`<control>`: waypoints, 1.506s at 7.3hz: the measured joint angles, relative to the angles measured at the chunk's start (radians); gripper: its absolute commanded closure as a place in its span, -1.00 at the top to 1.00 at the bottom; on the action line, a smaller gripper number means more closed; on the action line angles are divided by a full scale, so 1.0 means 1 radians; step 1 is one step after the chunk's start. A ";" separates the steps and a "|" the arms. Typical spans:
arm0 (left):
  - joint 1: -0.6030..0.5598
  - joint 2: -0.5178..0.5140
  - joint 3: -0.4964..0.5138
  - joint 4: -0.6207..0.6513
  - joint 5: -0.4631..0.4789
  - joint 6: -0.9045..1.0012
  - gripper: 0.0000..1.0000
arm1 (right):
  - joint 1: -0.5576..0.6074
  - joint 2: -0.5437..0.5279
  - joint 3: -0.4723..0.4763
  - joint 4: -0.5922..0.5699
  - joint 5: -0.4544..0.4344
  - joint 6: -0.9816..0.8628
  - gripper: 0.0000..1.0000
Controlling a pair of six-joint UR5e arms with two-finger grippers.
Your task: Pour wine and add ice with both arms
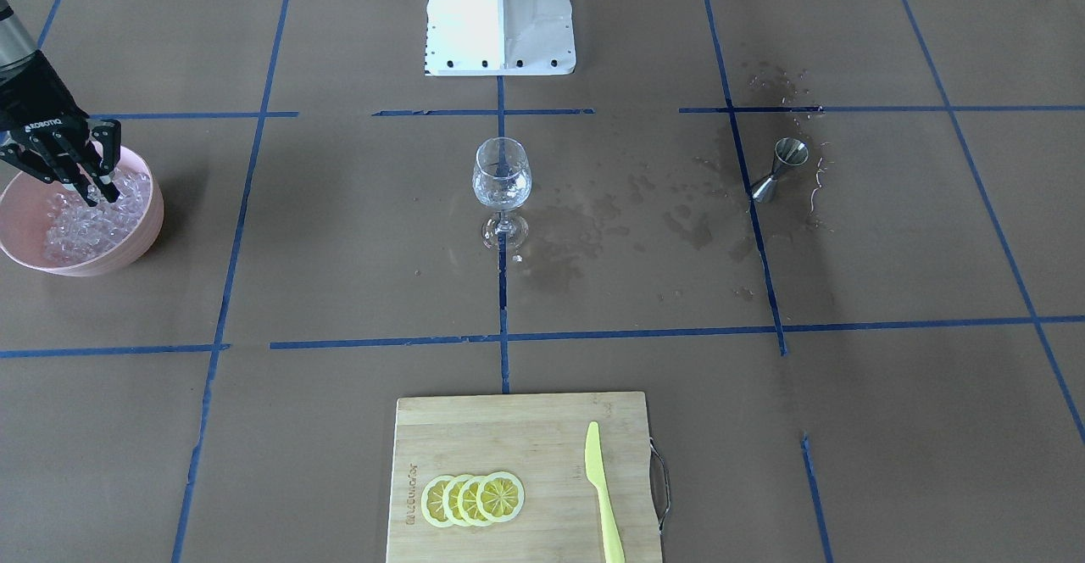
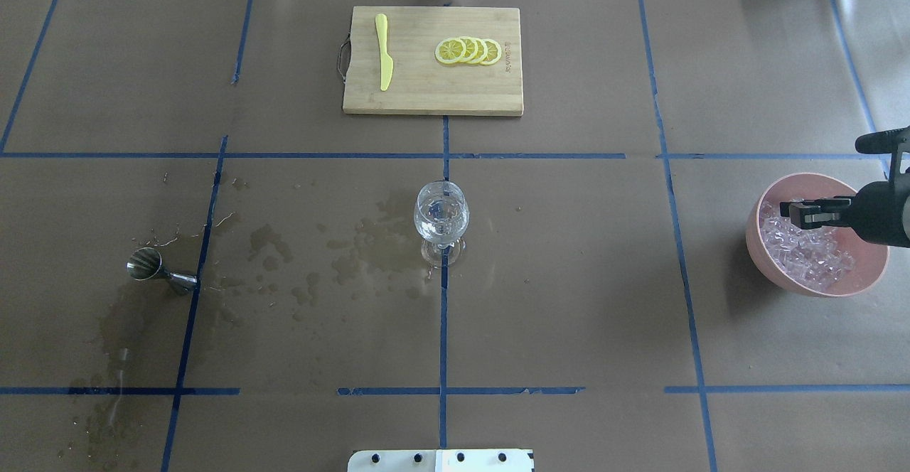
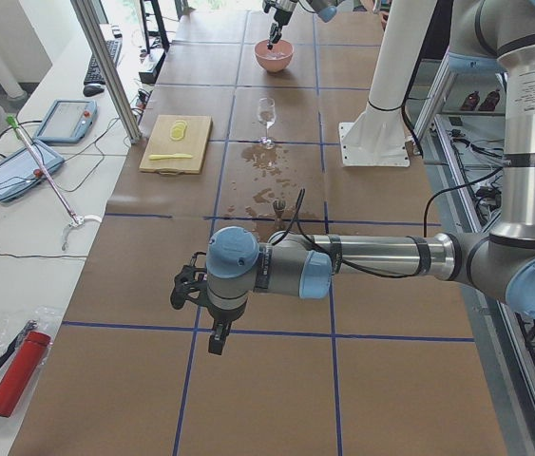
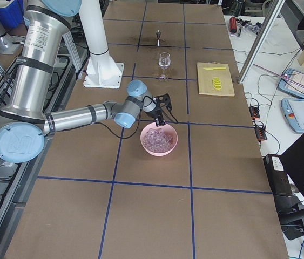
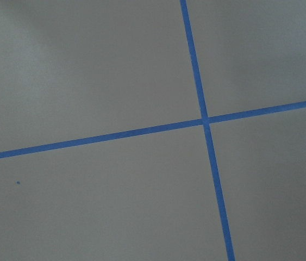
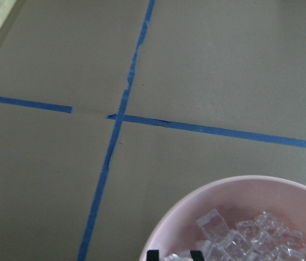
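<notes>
A stemmed glass (image 1: pixel 501 186) stands upright at the table's middle with a little clear wine (image 2: pixel 441 224) in its bowl. At the robot's right, a pink bowl (image 2: pixel 761 241) holds a heap of clear ice (image 2: pixel 807 255). My right gripper (image 1: pixel 102 196) lifts up out of that heap, its narrowly spaced fingers shut on an ice cube. The right wrist view shows the ice (image 6: pixel 250 234) and the bowl's rim (image 6: pixel 196 198). My left gripper (image 3: pixel 218 337) hangs over bare paper far to the robot's left, in the exterior left view only, so whether it is open or shut I cannot tell.
A steel jigger (image 2: pixel 158 268) stands on wet, stained paper (image 2: pixel 298 251) left of the glass. At the far side is a wooden cutting board (image 2: pixel 432 95) with lemon slices (image 2: pixel 469 50) and a yellow knife (image 2: pixel 384 52). The white pedestal (image 1: pixel 500 12) stands at the robot's edge.
</notes>
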 measured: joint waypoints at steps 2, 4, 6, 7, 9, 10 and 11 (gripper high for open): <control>0.000 0.000 0.000 0.000 0.000 0.000 1.00 | 0.001 0.034 0.028 -0.004 0.001 0.002 -1.00; 0.000 0.000 0.000 0.000 0.000 0.001 1.00 | -0.004 0.121 0.029 -0.059 0.002 0.015 -1.00; 0.000 0.000 0.001 0.000 0.000 0.001 1.00 | -0.031 0.295 0.028 -0.224 -0.004 0.065 -1.00; 0.001 0.000 0.001 0.000 0.000 0.001 1.00 | -0.050 0.400 0.028 -0.325 -0.008 0.104 -1.00; 0.001 0.000 0.001 -0.001 0.000 0.001 1.00 | -0.125 0.607 0.031 -0.538 -0.066 0.181 -1.00; 0.001 0.000 0.002 0.000 0.000 0.001 1.00 | -0.174 0.707 0.032 -0.655 -0.107 0.209 -1.00; 0.001 0.000 0.003 0.000 0.000 0.001 1.00 | -0.221 0.789 0.032 -0.749 -0.140 0.226 -1.00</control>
